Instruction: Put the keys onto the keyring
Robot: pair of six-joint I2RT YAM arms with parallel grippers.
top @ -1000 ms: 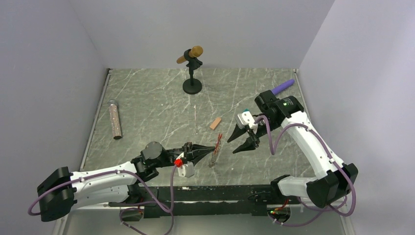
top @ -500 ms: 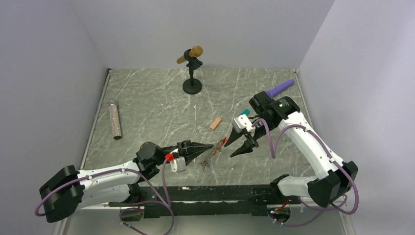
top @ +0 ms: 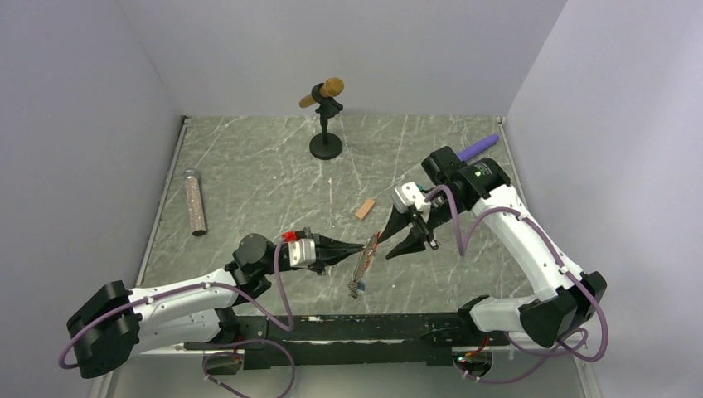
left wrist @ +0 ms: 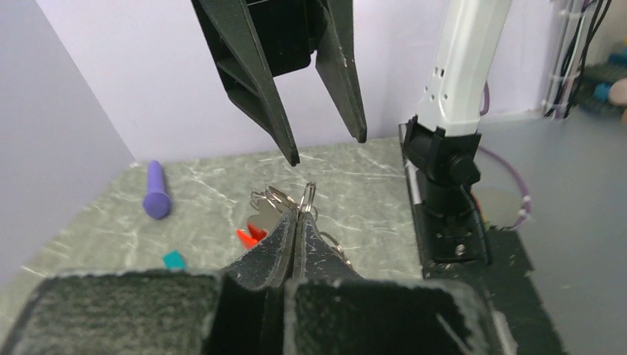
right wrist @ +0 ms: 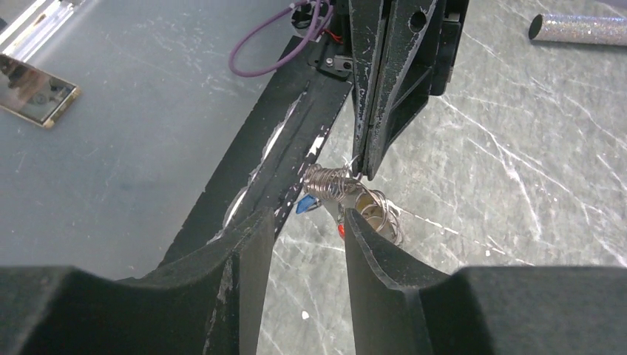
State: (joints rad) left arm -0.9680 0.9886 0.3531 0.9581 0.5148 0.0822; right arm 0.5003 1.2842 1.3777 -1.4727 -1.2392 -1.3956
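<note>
Above the front middle of the desk (top: 249,182), my left fingers (left wrist: 297,229) are pressed fully together on a silvery ring of the keyring (top: 362,264). The rest of the bunch hangs below them: thin chain, red clip (left wrist: 248,235), a small blue tag (right wrist: 303,205). I cannot tell whether its lower end touches the desk. My right fingers (right wrist: 244,274) stand partly apart and hold nothing, with their tips just beside the pinched rings and pointing at my left tips.

So 1 part looks done: the keyring is lifted and steadied. The rest is left. I cannot pick out the keys anywhere. They may be among the hanging bits, too small to tell, so I cannot say whether any is threaded on. By my reckoning the step in hand is passing the keyring from my left fingers to my right. The tan block (top: 365,208) lies on the desk beyond, apart from all this.
</note>
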